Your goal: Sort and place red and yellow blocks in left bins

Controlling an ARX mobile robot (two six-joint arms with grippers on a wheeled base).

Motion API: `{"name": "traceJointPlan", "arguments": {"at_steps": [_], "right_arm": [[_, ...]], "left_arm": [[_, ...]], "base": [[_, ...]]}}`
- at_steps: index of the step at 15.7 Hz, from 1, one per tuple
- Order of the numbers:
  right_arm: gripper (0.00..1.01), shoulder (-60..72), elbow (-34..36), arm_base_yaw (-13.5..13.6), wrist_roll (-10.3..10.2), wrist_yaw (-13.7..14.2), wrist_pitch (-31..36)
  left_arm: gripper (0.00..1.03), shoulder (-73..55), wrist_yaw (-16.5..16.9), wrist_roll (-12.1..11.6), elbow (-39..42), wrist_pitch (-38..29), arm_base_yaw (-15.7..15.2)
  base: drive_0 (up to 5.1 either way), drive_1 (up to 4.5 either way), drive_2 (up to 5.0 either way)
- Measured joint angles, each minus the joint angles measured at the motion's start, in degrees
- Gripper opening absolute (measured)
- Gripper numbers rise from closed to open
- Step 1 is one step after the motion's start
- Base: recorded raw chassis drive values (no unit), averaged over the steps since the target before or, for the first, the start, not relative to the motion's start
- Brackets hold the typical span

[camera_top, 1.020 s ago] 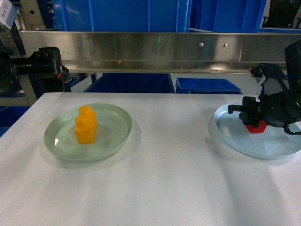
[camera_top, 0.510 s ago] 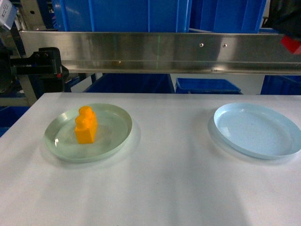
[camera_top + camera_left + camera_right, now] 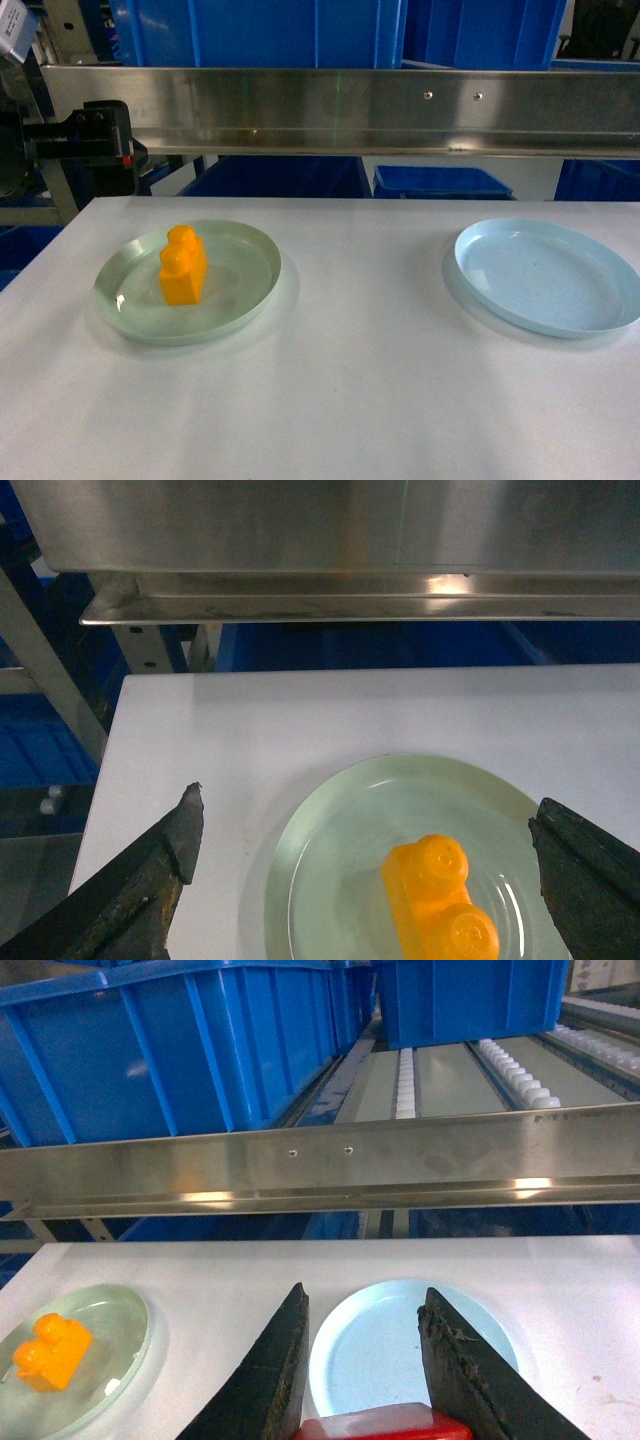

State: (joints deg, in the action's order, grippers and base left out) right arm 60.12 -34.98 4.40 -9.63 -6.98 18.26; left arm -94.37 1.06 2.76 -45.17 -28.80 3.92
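Head view: white table (image 3: 350,400) with two shallow plates. Pale green plate (image 3: 187,282) sits left, pale blue plate (image 3: 545,276) right, well apart. Orange-yellow two-stud brick (image 3: 183,265) stands upright inside the green plate, near its middle. Blue plate holds nothing. Steel rail (image 3: 340,108) runs across behind the table; blue crates (image 3: 260,30) above and behind it, more blue crates (image 3: 440,182) lower down past the table's far edge. The right gripper doesn't show in this view; the black left gripper (image 3: 95,135) sits at the left edge by the rail.

Left wrist view: left gripper (image 3: 370,875) spread wide, fingers (image 3: 150,880) at the frame's lower corners, nothing between them but the green plate (image 3: 330,850) below. Brick (image 3: 440,900) lies in the plate's right half, studs facing the camera.

Right wrist view: right gripper (image 3: 365,1360) held above the table, fingers (image 3: 265,1380) drawn close and clamped on the red block (image 3: 385,1425), whose top edge shows at the bottom of the frame. Blue plate (image 3: 350,1360) lies below, green plate (image 3: 110,1360) with the brick (image 3: 52,1352) at lower left. Large blue crate (image 3: 180,1050) fills the upper left beyond the rail (image 3: 320,1170); a roller conveyor (image 3: 470,1070) runs away on the right.
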Motion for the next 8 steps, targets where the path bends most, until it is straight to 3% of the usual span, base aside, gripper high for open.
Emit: {"name": "traceJointPlan", "arguments": {"at_steps": [4,8], "right_arm": [[0.28,-0.7,0.04,0.11,0.02,0.44,0.22],[0.28,0.33,0.13,0.02,2.36,0.46,0.52]], "left_arm": [[0.98,0.0,0.0,0.0,-0.02,0.0,0.0],[0.98,0.0,0.0,0.0,-0.02,0.0,0.0]], "base": [[0.0,0.0,0.0],[0.0,0.0,0.0]]}}
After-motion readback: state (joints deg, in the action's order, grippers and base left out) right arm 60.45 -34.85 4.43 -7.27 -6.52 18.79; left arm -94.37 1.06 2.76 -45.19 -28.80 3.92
